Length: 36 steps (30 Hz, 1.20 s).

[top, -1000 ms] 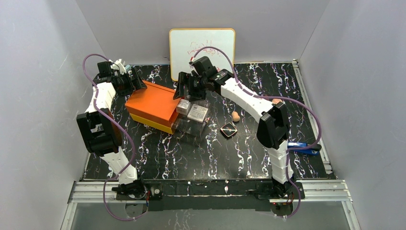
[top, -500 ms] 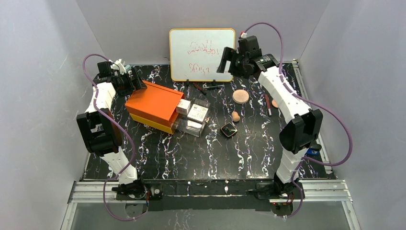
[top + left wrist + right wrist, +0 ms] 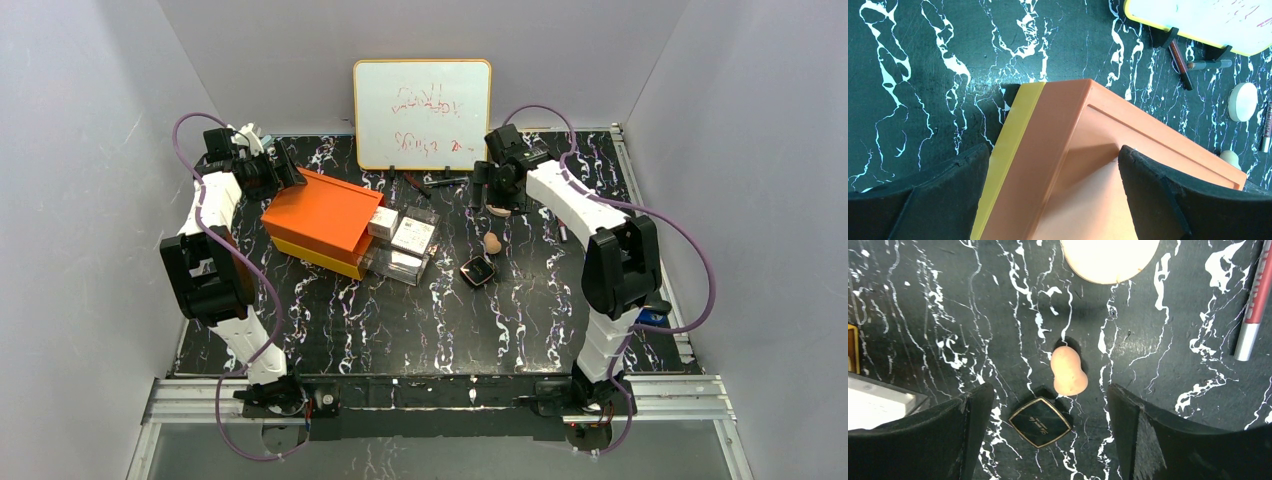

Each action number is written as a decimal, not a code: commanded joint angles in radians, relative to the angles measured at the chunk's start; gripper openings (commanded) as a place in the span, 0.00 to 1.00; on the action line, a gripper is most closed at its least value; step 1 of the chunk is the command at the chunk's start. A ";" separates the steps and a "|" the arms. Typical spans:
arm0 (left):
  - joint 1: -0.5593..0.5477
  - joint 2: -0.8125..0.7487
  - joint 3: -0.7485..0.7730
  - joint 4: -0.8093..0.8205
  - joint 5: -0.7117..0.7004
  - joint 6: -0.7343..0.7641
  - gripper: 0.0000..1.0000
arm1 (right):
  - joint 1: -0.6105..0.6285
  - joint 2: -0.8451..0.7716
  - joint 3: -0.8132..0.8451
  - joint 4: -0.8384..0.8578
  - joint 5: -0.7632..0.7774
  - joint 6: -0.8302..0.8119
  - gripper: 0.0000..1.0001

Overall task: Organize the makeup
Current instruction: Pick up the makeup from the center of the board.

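Observation:
The makeup lies loose on the black marbled table. A tan egg-shaped sponge (image 3: 1068,371) (image 3: 492,242) sits just beyond a small black square compact (image 3: 1039,421) (image 3: 478,271). The peach disc (image 3: 1109,260) (image 3: 498,209) lies farther back, partly under my right gripper (image 3: 497,186). A red and silver pencil (image 3: 1253,310) lies to the right. Two dark sticks (image 3: 1193,62) rest by the whiteboard's foot. My right gripper (image 3: 1049,410) hangs open above the sponge and compact, touching neither. My left gripper (image 3: 1053,192) (image 3: 272,172) is open, straddling the back corner of the orange box (image 3: 1088,165).
The orange box (image 3: 318,215) has clear drawers (image 3: 405,245) pulled out toward the table's middle. A whiteboard (image 3: 422,113) stands at the back edge. A blue stapler-like object (image 3: 650,318) shows behind the right arm at the right edge. Grey walls enclose the table.
My right arm left the clear drawers, swung up to the back right, then came down over the disc and sponge. Its jaws look slightly narrower. The left arm has not moved.

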<state>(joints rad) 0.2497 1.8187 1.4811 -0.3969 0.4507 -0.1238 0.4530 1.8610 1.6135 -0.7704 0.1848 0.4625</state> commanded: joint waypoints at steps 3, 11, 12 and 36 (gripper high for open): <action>-0.004 0.045 -0.030 -0.108 -0.082 0.041 0.97 | -0.004 0.115 0.113 0.152 -0.053 -0.031 0.89; -0.004 0.053 -0.029 -0.110 -0.099 0.044 0.97 | -0.004 0.230 0.333 0.076 -0.062 -0.101 0.87; -0.004 0.054 -0.026 -0.110 -0.099 0.044 0.97 | -0.004 0.216 0.322 0.069 -0.065 -0.114 0.87; -0.024 0.022 -0.030 -0.117 -0.093 0.040 0.97 | 0.258 -0.260 -0.412 0.154 -0.025 -0.374 0.98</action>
<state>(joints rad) 0.2409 1.8221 1.4868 -0.4015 0.4465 -0.1246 0.6960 1.5604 1.2274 -0.6559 0.0978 0.1223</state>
